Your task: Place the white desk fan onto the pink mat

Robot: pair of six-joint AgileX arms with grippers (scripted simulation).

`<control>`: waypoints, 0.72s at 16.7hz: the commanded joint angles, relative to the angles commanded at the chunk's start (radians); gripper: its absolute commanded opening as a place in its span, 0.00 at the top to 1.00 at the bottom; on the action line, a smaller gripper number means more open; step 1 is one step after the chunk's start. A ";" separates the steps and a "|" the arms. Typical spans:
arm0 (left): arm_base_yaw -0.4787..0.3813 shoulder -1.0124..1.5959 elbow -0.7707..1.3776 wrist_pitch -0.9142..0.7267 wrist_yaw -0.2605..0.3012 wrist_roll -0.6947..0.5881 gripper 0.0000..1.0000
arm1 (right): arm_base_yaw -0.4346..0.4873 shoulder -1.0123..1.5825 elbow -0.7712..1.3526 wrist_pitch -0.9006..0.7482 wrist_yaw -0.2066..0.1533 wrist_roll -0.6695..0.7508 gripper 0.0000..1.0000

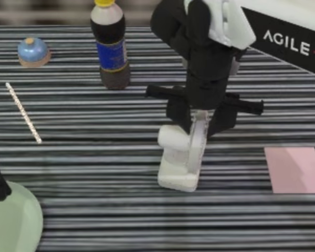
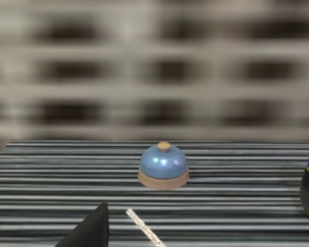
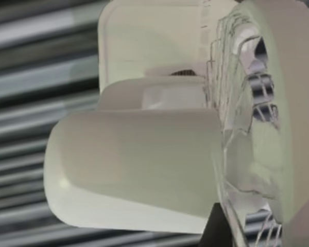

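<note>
Directly under right tool (image 1: 200, 122): white desk fan (image 1: 179, 157).

White desk fan and pink mat — well apart on the striped table.

The white desk fan (image 1: 181, 157) stands just right of the frame's centre, thin grille edge-on, motor housing pointing left, blocky base toward the bottom. The pink mat (image 1: 295, 169) lies flat at the right edge — plain, pale, bare.
</note>
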 joint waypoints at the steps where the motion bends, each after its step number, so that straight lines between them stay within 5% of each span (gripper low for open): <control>1: 0.000 0.000 0.000 0.000 0.000 0.000 0.00 | 0.000 0.000 0.000 0.000 0.000 0.000 0.98; 12: 0.000 0.000 0.000 0.000 0.000 0.000 0.00 | 0.000 -0.005 0.018 -0.017 0.001 -0.001 1.00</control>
